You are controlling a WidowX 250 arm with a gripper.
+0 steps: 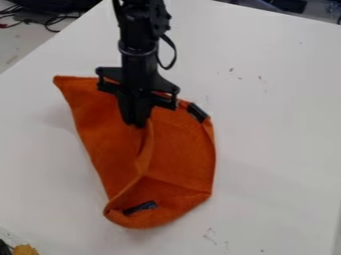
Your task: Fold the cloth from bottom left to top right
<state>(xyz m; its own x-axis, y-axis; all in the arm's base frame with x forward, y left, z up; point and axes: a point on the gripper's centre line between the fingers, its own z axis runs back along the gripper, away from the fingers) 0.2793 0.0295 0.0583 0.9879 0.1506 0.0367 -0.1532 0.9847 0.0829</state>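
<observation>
- Gripper (136, 122): hangs from the black arm (140, 31), which enters at the top edge; its fingers are together, tips at the upper middle of the cloth. Whether fabric is pinched between them cannot be told.
- Orange cloth (181, 156): lies left of centre on the white surface (279, 149), rumpled and partly folded. A pointed corner extends to the upper left; the lower end is rounded and turned inward.
- Raised fold: runs from beside the fingertips down the middle of the cloth; near its lower end a crease branches toward the lower right edge.
- Upper black strip (198, 112): on the cloth's upper right edge, set at a slant.
- Lower black strip (140, 208): on the cloth's lower end, inside the turned edge.
- Periphery: dark cables (50, 21) at the upper left; a yellow object (25, 250) at the lower left corner.
</observation>
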